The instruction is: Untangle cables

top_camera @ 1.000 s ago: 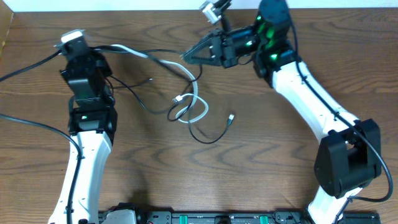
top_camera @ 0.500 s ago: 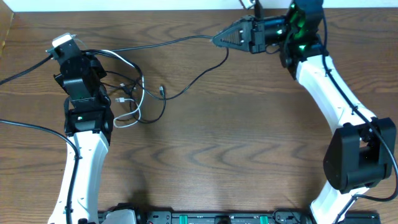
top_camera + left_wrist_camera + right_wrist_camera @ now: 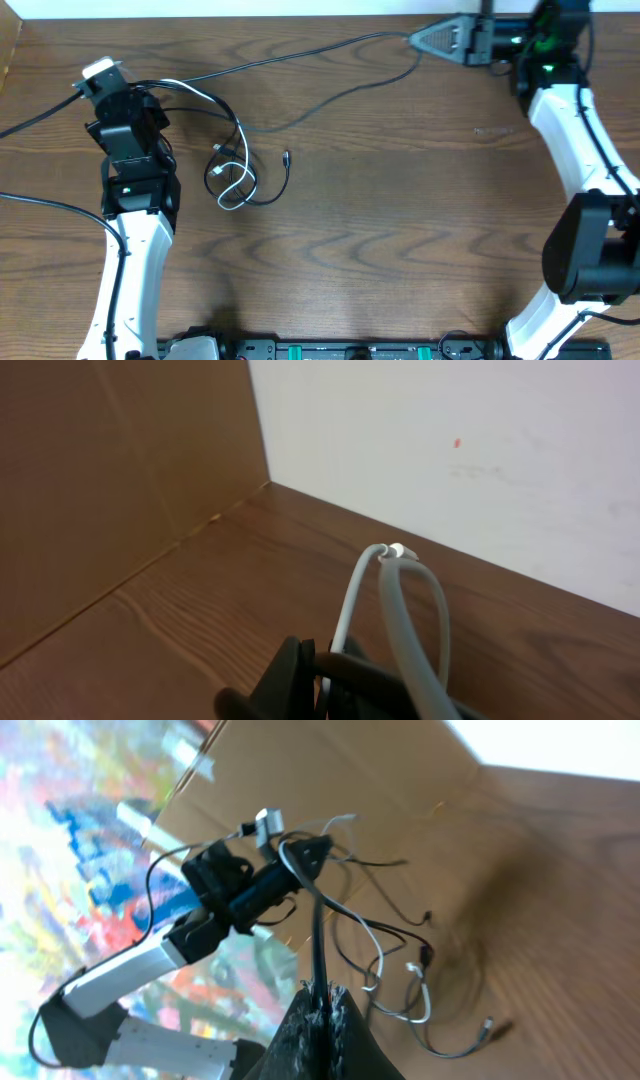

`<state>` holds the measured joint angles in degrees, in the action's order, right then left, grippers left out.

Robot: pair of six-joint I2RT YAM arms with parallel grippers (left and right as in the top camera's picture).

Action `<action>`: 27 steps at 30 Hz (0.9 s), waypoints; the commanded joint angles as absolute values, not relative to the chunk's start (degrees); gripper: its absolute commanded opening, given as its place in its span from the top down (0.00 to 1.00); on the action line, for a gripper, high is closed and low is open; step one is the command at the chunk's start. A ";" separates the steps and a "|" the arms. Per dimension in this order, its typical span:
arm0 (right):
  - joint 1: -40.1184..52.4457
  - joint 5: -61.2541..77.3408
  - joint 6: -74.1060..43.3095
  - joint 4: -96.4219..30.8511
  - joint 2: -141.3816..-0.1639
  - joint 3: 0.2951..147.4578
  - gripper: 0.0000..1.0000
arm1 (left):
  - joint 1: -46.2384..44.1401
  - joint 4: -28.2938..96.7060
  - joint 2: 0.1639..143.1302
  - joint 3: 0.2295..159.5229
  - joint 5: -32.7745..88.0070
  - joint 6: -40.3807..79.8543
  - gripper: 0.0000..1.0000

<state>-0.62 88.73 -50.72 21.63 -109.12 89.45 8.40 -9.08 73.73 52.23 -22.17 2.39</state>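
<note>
A loose knot of cables (image 3: 232,180) lies left of the table's middle: a white cord looped with thin black ones, and a small plug end (image 3: 286,157) beside it. My left gripper (image 3: 150,93) is shut on the white cable (image 3: 400,610), which bends over above its jaws to a small plug (image 3: 396,550). A black cable (image 3: 370,37) runs stretched from there along the far edge to my right gripper (image 3: 414,40), which is shut on it (image 3: 319,935). The right wrist view looks down that cable at the left arm (image 3: 240,890) and the knot (image 3: 400,982).
A cardboard wall (image 3: 120,480) stands at the table's left edge, with a white wall behind. Thick black robot wires (image 3: 40,110) trail off to the left. The right arm (image 3: 580,130) reaches along the right side. A black rail (image 3: 330,350) lines the front edge.
My right gripper has swept right along the far edge, drawing the black cable out long. The knot has slid from the table's middle toward the left arm and has loosened.
</note>
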 commanded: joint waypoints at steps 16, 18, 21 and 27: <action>-16.16 89.34 -39.09 7.57 -108.38 89.08 0.99 | 15.05 -7.77 73.73 52.73 -2.11 8.45 0.92; -14.68 88.62 -34.68 3.36 -108.38 89.06 0.94 | 15.05 -7.79 73.73 52.73 3.51 8.45 0.92; -10.98 86.06 -24.27 -5.98 -108.38 89.06 0.82 | 15.03 -8.71 73.73 52.73 15.70 8.45 0.92; -1.06 71.53 0.14 -25.32 -108.38 89.06 0.49 | 15.03 -14.79 73.73 52.75 32.73 11.00 0.92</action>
<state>-6.46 81.03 -18.87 -19.86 -109.10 89.06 14.90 -12.27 73.84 52.21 18.41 7.92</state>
